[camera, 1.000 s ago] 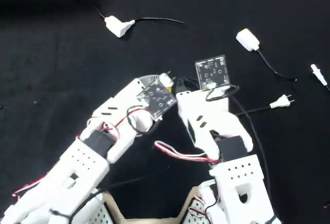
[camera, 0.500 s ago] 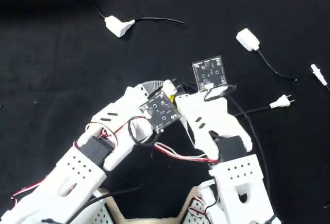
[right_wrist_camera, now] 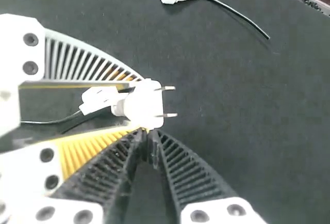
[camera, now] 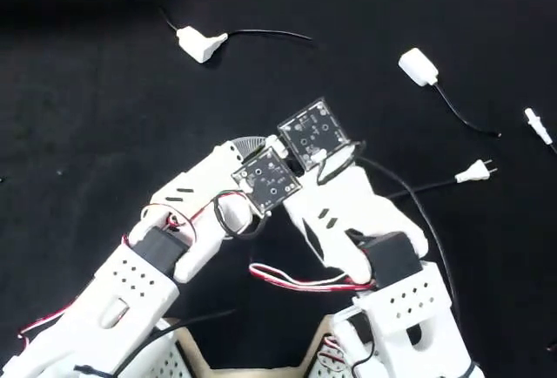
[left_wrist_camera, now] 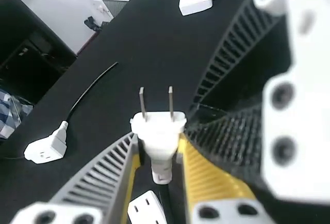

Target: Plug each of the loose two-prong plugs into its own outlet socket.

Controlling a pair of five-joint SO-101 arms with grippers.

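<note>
Overhead view; wrist cameras close on plug [left_wrist_camera: 157, 131]

White two-prong plug [left_wrist_camera: 157, 131] between grey fingers [left_wrist_camera: 103, 175]

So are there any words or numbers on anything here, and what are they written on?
No text can be read in these pictures.
White plug in the left gripper: no print shows.
Square black board on an arm's wrist: tiny marks, too small to read.
White outlet socket: no print shows.
</note>
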